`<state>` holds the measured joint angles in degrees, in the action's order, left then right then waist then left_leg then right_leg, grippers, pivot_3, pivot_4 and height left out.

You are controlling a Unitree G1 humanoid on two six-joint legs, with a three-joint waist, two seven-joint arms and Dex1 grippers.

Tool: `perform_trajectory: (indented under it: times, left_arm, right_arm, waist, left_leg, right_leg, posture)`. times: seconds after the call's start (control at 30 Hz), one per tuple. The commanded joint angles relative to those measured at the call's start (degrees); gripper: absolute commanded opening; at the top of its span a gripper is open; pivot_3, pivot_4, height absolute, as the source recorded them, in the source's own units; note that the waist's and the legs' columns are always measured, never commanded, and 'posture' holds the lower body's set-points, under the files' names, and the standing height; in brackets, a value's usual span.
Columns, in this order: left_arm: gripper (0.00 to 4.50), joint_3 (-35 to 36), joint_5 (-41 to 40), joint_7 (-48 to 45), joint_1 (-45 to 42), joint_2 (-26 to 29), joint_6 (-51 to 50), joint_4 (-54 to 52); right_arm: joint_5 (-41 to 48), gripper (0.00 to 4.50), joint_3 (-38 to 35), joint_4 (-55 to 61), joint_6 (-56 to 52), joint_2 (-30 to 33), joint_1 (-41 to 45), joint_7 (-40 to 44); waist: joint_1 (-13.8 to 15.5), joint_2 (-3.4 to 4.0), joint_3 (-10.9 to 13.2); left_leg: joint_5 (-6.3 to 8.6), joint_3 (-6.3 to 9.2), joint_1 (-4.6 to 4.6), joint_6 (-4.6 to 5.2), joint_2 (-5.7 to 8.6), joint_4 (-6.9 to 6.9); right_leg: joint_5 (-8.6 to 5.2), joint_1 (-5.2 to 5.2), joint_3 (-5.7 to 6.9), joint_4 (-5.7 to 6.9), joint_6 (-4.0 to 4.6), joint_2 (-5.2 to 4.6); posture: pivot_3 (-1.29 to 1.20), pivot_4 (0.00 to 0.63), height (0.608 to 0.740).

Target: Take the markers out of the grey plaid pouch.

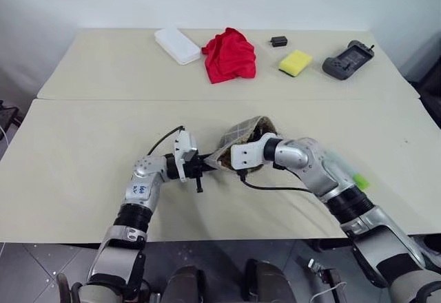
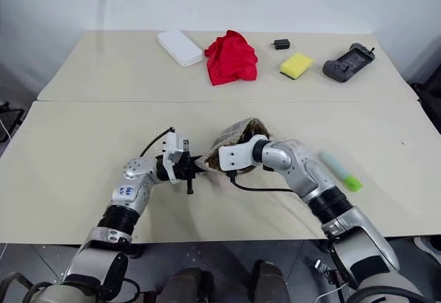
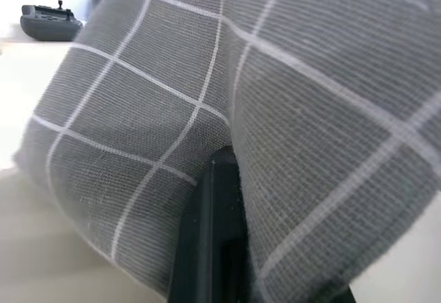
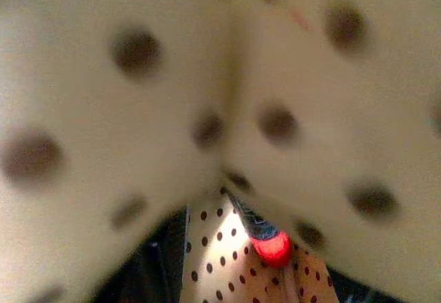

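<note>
- Looks like early-to-middle going: grey plaid pouch [image 1: 242, 138] held up off the worktop [image 1: 83, 158], about mid-front, mouth opened toward the right arm
- Left gripper [image 1: 210, 163] with jaws pressed together, pinching the pouch's near corner; plaid fabric bunched over a black finger [image 3: 210, 248] in the left wrist view
- Right gripper [image 2: 224, 157] reaching into the pouch mouth; jaws buried in the fabric, part open
- Inside, in the right wrist view: tan dotted lining [image 4: 124, 110] up close, plus one slim dark stick with a red tip [image 4: 265, 237] lower down, probably a marker, not yet out
- No dark markers lying out on the worktop, just the green one, so guessing one removed so far; the rest of the pulling-out left to do
- Count: one pouch, one probable marker visible inside, more possibly hidden
- Other stuff, one each: green highlighter-looking thing [image 2: 342, 172] near the right arm, red cloth [image 1: 229, 55], white case [image 1: 178, 45], yellow sponge [image 1: 295, 62], small black block [image 1: 278, 41], grey controller [image 1: 348, 60], all but the green one along the far side
</note>
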<state>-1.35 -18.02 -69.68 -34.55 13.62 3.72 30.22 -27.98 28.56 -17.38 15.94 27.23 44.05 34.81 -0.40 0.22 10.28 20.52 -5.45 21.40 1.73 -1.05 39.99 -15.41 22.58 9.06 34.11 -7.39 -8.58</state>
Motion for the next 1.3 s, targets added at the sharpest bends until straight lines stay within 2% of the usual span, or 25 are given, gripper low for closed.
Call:
perform_trajectory:
  times: [0.03,0.1,0.2,0.33,0.53,0.67,0.87,1.0,1.3]
  left_arm:
    - [0.00,-0.7,-1.7,-1.5,-1.7,-1.4,-0.4,-1.2]
    - [0.00,-0.6,-1.6,-1.6,-1.7,-1.4,-0.6,-1.3]
    - [0.00,-0.1,-1.5,-1.2,-1.9,-1.2,-0.6,-1.3]
    - [0.00,0.7,-0.7,0.2,-1.8,-0.7,0.5,-1.1]
    - [0.00,1.6,2.3,5.0,-1.7,0.9,3.6,1.1]
    - [0.00,2.3,7.1,14.6,-1.6,2.1,6.3,2.7]
    - [0.00,1.6,10.6,25.1,-2.6,1.4,3.5,2.3]
    - [0.00,-0.6,11.8,25.8,-2.6,1.4,2.6,0.5]
    - [0.00,-6.8,15.2,22.7,-0.4,2.1,5.9,-6.1]
  right_arm:
    - [-1.3,2.55,2.5,-4.4,5.5,-2.0,1.2,-0.3]
    - [-1.1,2.55,2.4,-6.8,5.9,-2.7,1.9,0.8]
    - [0.8,1.98,0.9,-7.9,6.3,-3.3,2.8,2.4]
    - [1.5,0.71,-0.6,-5.4,5.2,-2.0,2.5,4.9]
    - [3.1,0.62,-4.0,3.2,0.7,2.9,0.0,10.6]
    - [4.3,0.60,-6.1,11.6,-6.1,6.4,-1.9,16.2]
    - [5.0,0.60,-6.9,19.8,-17.1,5.9,-2.2,20.7]
    - [5.7,0.60,-7.8,21.6,-22.1,5.1,-2.5,21.3]
    - [1.4,0.60,-7.9,17.3,-22.2,5.9,0.6,16.5]
  waist:
    - [0.0,0.00,0.0]
    - [-0.1,0.00,0.0]
    - [-0.2,0.00,0.0]
    - [0.0,0.00,0.0]
    - [0.2,0.00,0.0]
    - [0.2,0.00,0.0]
    - [0.4,0.00,0.0]
    - [0.4,0.00,0.0]
    - [0.2,0.00,0.0]
  left_leg:
    - [0.00,0.00,0.00,0.00,0.00,0.00]
    - [0.00,0.01,0.00,0.00,0.00,0.00]
    - [-0.01,0.02,-0.02,0.00,-0.02,0.00]
    - [-0.01,0.06,-0.03,0.00,-0.02,0.01]
    - [0.01,0.09,0.01,0.01,0.02,0.03]
    - [0.00,0.10,0.01,0.01,-0.01,0.01]
    - [0.00,0.13,-0.01,0.01,-0.01,0.03]
    - [0.01,0.13,0.00,0.01,0.02,0.04]
    - [0.00,0.10,0.01,0.01,0.01,0.01]
  right_leg:
    - [0.00,0.00,0.01,0.00,0.00,0.00]
    - [0.00,-0.01,-0.01,0.00,0.00,0.00]
    - [0.00,-0.02,-0.01,0.02,0.00,0.01]
    - [0.00,-0.02,-0.01,0.03,0.00,0.00]
    - [0.00,-0.04,0.00,-0.01,0.00,-0.03]
    - [0.00,-0.02,0.00,-0.01,0.00,0.00]
    - [0.00,-0.02,-0.02,0.01,0.00,-0.01]
    - [0.00,-0.02,-0.01,0.01,0.00,-0.02]
    - [0.00,0.00,-0.01,0.00,0.00,-0.01]
  posture:
    - [0.00,0.150,0.740]
    - [0.00,0.150,0.740]
    - [0.00,0.150,0.740]
    - [0.00,0.150,0.740]
    - [0.00,0.150,0.740]
    - [0.00,0.150,0.740]
    - [0.00,0.150,0.740]
    - [0.00,0.150,0.740]
    - [0.00,0.150,0.740]
